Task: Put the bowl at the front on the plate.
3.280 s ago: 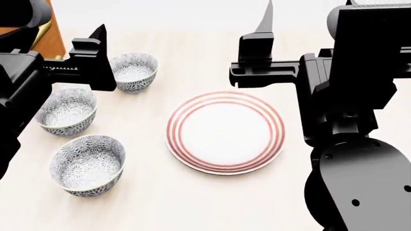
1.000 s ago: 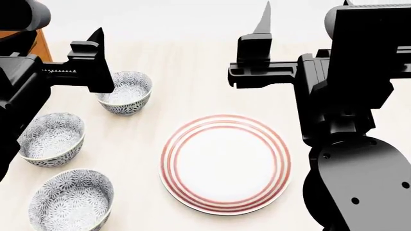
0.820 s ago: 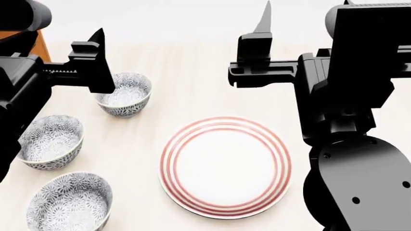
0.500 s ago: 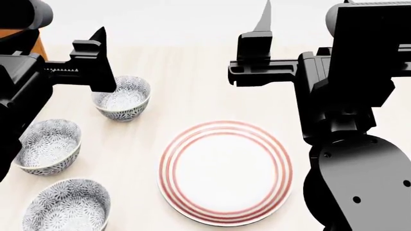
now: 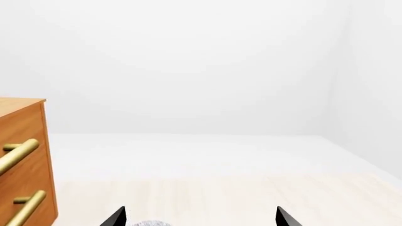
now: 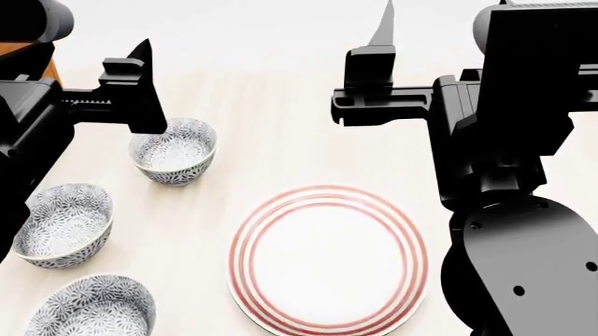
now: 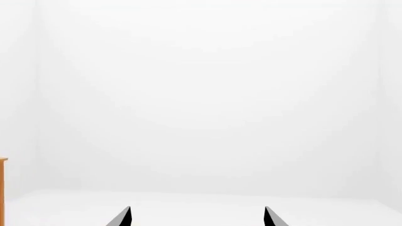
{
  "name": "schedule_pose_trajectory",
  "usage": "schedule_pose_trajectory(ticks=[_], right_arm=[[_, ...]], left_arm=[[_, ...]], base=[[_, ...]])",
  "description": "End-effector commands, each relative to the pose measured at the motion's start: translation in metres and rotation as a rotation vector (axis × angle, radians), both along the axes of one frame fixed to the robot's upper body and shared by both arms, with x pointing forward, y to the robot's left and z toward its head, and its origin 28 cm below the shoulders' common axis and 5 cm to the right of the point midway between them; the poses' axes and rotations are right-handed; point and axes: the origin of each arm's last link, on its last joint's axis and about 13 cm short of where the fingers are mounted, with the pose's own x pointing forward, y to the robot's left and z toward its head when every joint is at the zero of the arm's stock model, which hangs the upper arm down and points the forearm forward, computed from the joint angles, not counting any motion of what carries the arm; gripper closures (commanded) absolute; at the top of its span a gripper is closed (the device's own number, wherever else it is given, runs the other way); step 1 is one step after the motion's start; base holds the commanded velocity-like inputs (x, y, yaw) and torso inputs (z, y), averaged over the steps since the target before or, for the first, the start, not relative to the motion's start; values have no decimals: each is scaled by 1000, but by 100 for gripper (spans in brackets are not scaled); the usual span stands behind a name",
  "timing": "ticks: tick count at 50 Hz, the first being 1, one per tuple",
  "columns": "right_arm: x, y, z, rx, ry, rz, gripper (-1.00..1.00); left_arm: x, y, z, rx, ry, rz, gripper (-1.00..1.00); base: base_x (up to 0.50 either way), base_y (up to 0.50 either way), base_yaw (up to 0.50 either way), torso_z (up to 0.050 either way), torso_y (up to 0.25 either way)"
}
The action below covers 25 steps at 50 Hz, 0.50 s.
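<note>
Three look-alike flower-patterned bowls stand in a row at the left of the head view: the farthest bowl [image 6: 174, 150], the middle bowl [image 6: 64, 224], and the nearest bowl [image 6: 92, 311], which the bottom edge cuts off. The white plate [image 6: 328, 257] with red rings lies bare to their right. My left gripper [image 6: 140, 52] hangs open above the farthest bowl, apart from it; a sliver of that bowl's rim [image 5: 150, 223] shows between its fingertips. The left gripper [image 5: 197, 219] holds nothing. My right gripper [image 6: 386, 24] is open and raised beyond the plate; the right gripper [image 7: 196, 216] faces only white wall.
A wooden drawer cabinet [image 5: 22, 165] with brass handles stands at the table's far left. The pale wooden tabletop [image 6: 271, 119] runs on beyond the bowls and plate. My right arm's black bulk [image 6: 523, 210] fills the right side of the head view.
The head view has shifted: bowls and plate have slid down the picture and the nearest bowl is now partly cut off. Both grippers keep their place in the view, still open.
</note>
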Motion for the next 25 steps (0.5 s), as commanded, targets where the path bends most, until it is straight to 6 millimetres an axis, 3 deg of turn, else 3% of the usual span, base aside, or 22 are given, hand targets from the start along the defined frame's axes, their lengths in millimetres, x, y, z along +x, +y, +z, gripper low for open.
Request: schedule_pose_trajectory(ticks=[1,25], right_arm=[[0,0,0,0,1,0,-100],[0,0,-1,6,1,0,-100]], left_arm=[[0,1,-1,-3,2,3,-100],[0,1,-3,-5,6,2,-100]], base=[[70,0,0,0,0],[69,0,0,0,1]])
